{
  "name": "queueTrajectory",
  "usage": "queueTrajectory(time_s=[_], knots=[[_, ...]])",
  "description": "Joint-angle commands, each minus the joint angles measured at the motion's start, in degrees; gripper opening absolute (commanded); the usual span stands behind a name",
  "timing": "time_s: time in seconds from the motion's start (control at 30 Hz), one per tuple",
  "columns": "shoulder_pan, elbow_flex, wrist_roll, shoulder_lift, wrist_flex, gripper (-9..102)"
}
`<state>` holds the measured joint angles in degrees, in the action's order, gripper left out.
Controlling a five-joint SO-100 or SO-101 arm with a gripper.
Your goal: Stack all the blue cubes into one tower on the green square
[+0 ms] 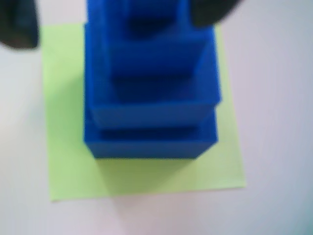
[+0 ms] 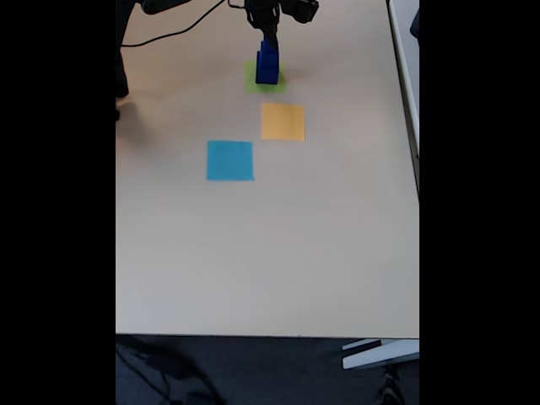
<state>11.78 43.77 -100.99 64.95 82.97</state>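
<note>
Cubes [image 1: 151,98] stand stacked on green square [image 1: 146,171]; gripper [image 1: 117,19] straddles top cube, fingers spread, so lift straight up without nudging.

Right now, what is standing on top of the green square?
A tower of blue cubes stands on the green square, with the gripper at its top. The paper under the tower is only partly covered.
</note>
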Motion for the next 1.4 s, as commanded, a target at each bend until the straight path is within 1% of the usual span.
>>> queueTrajectory(time_s=[0.0,0.13,0.2,0.23,0.27,0.3,0.4,0.57,0.7,0.9,1.07,1.37], knots=[[-0.53,-5.89,2.9,3.43,-2.64,19],[-0.53,-8.96,5.45,3.43,-5.45,18],[-0.53,-10.02,6.06,3.52,-6.5,12],[-0.62,-10.28,6.5,3.6,-7.03,9],[-0.7,-10.55,6.59,3.78,-7.29,2],[-0.79,-10.55,6.86,3.96,-7.56,0],[-1.49,-10.63,9.67,4.83,-8.79,0],[-2.9,-10.81,17.67,6.33,-11.25,0],[-3.52,-10.28,19.69,7.12,-11.07,0],[-3.78,-8.44,17.84,8.7,-10.02,0],[-3.43,-4.66,12.39,11.43,-7.56,0],[-2.02,-5.19,7.38,11.87,0.26,0]])
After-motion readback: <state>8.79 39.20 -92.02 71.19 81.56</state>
